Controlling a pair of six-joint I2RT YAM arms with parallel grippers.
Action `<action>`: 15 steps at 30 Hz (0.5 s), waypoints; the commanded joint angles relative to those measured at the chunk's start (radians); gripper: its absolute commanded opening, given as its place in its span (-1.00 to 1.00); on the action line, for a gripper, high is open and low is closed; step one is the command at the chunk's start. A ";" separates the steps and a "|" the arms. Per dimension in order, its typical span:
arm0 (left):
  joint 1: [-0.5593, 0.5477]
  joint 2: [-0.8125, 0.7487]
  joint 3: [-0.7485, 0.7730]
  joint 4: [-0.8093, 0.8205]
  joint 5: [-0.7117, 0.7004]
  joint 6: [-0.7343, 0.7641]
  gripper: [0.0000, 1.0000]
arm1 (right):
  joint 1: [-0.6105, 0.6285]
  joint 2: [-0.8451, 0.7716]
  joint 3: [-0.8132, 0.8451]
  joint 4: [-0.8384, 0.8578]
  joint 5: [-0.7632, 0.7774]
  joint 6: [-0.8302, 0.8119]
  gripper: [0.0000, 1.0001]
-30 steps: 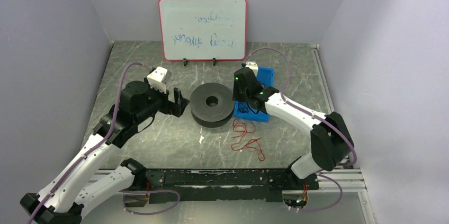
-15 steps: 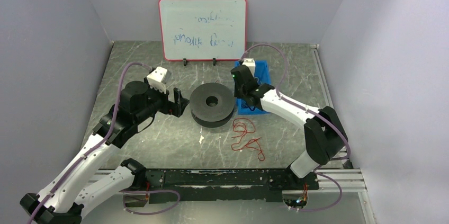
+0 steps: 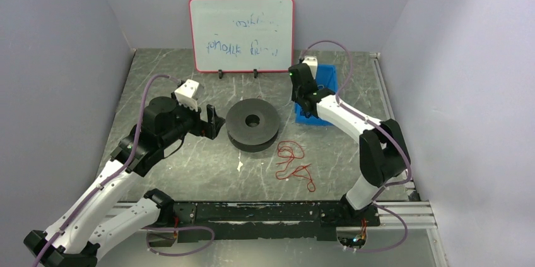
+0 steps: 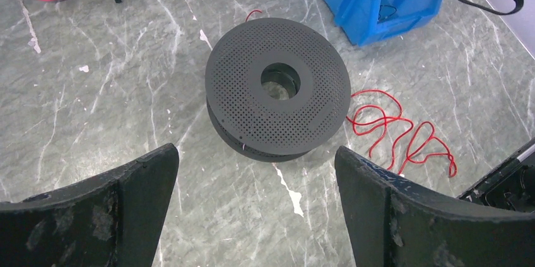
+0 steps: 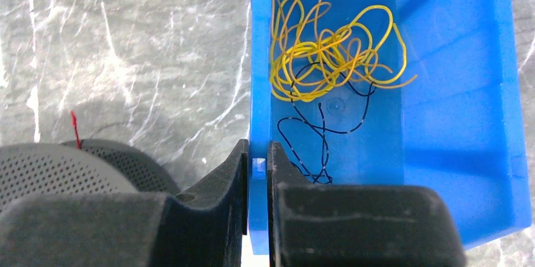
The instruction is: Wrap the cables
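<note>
The red cable [image 3: 293,163] lies in loose loops on the table, in front and to the right of the black perforated spool [image 3: 253,124]; the left wrist view shows the red cable [image 4: 397,134] right of the spool [image 4: 277,87]. A short red end [image 5: 74,129] sticks up at the spool's far rim. My left gripper [image 3: 216,122] hangs open just left of the spool, with nothing between its fingers [image 4: 255,160]. My right gripper [image 5: 257,153] is shut on the left wall of the blue bin [image 5: 258,90], right of the spool [image 5: 57,169].
The blue bin [image 3: 329,81] holds a tangle of yellow wire [image 5: 328,52] and a thin dark wire [image 5: 322,134]. A red-framed whiteboard [image 3: 241,33] stands at the back. Purple walls close in both sides.
The right gripper has closed on the bin's wall and drawn the bin right and towards the back, away from the spool. The left arm and the red cable have not moved.
</note>
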 commanded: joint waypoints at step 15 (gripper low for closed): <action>-0.004 0.027 -0.002 -0.001 -0.029 -0.008 0.96 | -0.021 -0.070 0.008 0.039 -0.043 -0.024 -0.14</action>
